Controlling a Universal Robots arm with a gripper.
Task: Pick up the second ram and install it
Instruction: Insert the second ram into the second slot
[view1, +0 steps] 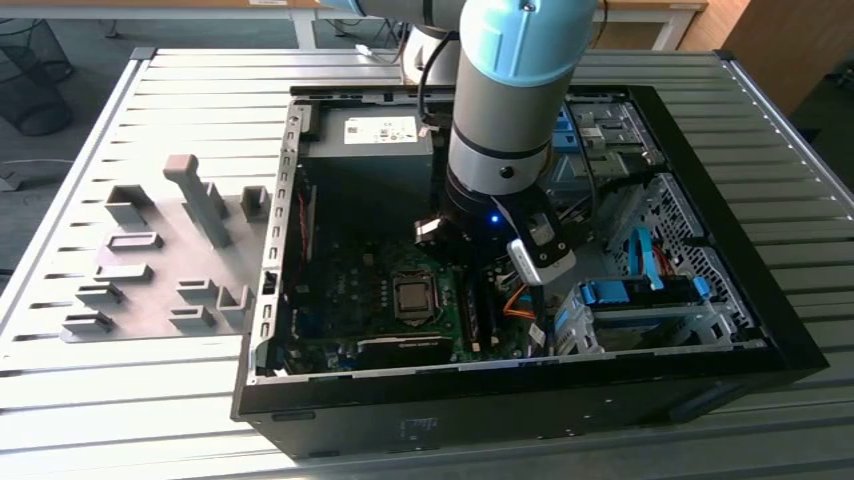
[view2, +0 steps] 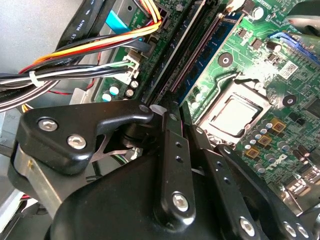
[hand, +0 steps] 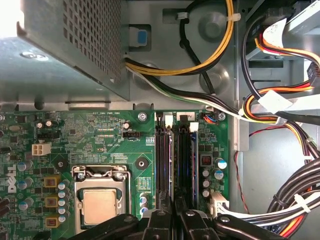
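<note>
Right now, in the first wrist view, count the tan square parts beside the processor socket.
3 tan square parts in a row alongside the processor socket: the first, the middle one, the last. More may be hidden beyond it.

Fine white lettering dots the motherboard (hand: 107, 131) in the first wrist view. A printed label (view1: 380, 129) sits on the power supply (view1: 350, 152). Neither is clear enough to read.
</note>
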